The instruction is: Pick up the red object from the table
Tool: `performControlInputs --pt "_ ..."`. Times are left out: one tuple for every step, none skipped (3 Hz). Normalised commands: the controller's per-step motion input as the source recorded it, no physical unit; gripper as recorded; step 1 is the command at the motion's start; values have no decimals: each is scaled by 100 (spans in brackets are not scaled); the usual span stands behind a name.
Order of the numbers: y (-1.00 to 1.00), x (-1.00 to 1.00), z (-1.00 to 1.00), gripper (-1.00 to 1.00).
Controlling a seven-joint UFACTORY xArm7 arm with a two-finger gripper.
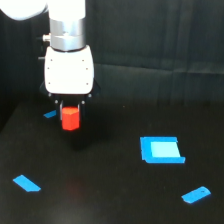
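The red object (70, 118) is a small bright red-orange block held between the dark fingers of my gripper (70, 114). It hangs clear of the black table (110, 200), with a faint red reflection on the surface below it. The gripper, under the white wrist housing, is shut on the block at the exterior view's upper left. The fingers themselves show on both sides of the block, below the housing.
A light blue square piece (161, 149) lies to the exterior view's right. Small flat blue pieces lie at the lower left (26, 183), lower right (196, 194) and just left of the gripper (49, 114). A dark curtain hangs behind.
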Motion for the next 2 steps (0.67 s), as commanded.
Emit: performControlInputs --pt "-3 8 87 -99" --pt "6 0 80 -90"
